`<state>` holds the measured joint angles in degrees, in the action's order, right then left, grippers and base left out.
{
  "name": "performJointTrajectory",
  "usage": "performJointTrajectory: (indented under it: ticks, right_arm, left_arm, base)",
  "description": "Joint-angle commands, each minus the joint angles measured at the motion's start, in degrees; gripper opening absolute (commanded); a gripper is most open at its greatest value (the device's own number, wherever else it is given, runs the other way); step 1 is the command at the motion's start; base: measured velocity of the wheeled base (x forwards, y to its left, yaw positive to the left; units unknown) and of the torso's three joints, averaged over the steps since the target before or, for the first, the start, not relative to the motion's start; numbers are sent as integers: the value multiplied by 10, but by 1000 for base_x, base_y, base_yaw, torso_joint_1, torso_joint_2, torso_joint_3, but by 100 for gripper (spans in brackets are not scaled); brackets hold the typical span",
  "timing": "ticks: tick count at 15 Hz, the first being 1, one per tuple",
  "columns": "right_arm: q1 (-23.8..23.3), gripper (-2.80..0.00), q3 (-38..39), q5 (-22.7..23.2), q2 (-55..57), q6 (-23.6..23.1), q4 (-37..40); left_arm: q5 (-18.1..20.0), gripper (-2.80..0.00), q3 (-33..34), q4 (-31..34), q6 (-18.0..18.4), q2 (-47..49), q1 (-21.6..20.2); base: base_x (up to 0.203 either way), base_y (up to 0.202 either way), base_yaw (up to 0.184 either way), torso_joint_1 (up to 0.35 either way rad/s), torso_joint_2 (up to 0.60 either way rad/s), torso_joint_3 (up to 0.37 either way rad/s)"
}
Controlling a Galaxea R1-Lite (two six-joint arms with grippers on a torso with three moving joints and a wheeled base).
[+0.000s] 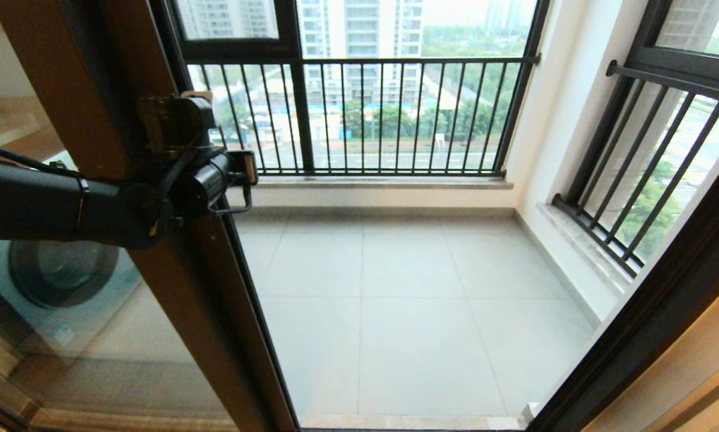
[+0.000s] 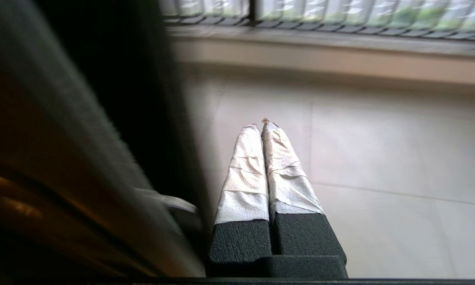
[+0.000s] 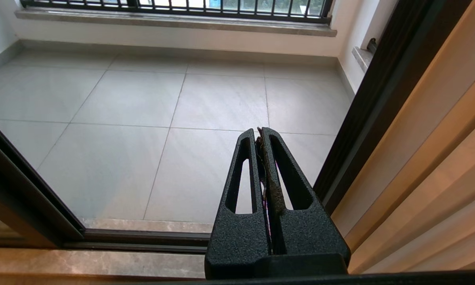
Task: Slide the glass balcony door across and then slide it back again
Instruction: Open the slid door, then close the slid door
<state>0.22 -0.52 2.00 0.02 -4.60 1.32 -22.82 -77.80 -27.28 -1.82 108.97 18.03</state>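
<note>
The glass balcony door (image 1: 173, 312) stands at frame left with the opening clear, the left gripper (image 2: 261, 126), fingers pressed together and holding nothing, moving freely beside its inner edge, while the right gripper (image 3: 260, 136), likewise closed and empty, hangs idle at lower right.

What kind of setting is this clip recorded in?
Most likely a high-rise flat, at the doorway onto its balcony: the glass balcony door stands slid aside, barred railing windows look out on tower blocks, and a washing machine shows through the glass.
</note>
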Motion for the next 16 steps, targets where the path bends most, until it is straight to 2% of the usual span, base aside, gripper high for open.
performJointTrajectory:
  ticks: [1, 3, 5, 9, 10, 11, 13, 14, 16]
  right_arm:
    - [0, -280, 0, 0, 0, -1, 0]
    - [0, -280, 0, 0, 0, -1, 0]
    - [0, -280, 0, 0, 0, -1, 0]
    - [0, -280, 0, 0, 0, 0, 0]
    - [0, -280, 0, 0, 0, 0, 0]
    - [0, -280, 0, 0, 0, -1, 0]
    - [0, -280, 0, 0, 0, -1, 0]
    - [0, -280, 0, 0, 0, 0, 0]
    - [0, -280, 0, 0, 0, -1, 0]
  left_arm:
    - [9, -280, 9, -3, -2, -48, 43]
    - [10, -280, 19, 4, -3, -91, 82]
    - [10, -280, 27, 36, -3, -137, 103]
    - [10, -280, 55, 144, -3, -260, 101]
    - [12, -280, 64, 200, -2, -297, 100]
    - [17, -280, 70, 296, -4, -332, 98]
    - [35, -280, 72, 442, -29, -362, 90]
    - [51, -280, 66, 493, -52, -359, 83]
    - [91, -280, 27, 580, -63, -326, 63]
  base:
    - [0, 0, 0, 0, 0, 0]
    - [0, 0, 0, 0, 0, 0]
    - [0, 0, 0, 0, 0, 0]
    - [0, 0, 0, 0, 0, 0]
    - [0, 0, 0, 0, 0, 0]
    - [0, 0, 0, 0, 0, 0]
    - [0, 0, 0, 0, 0, 0]
    - [0, 0, 0, 0, 0, 0]
    - [0, 0, 0, 0, 0, 0]
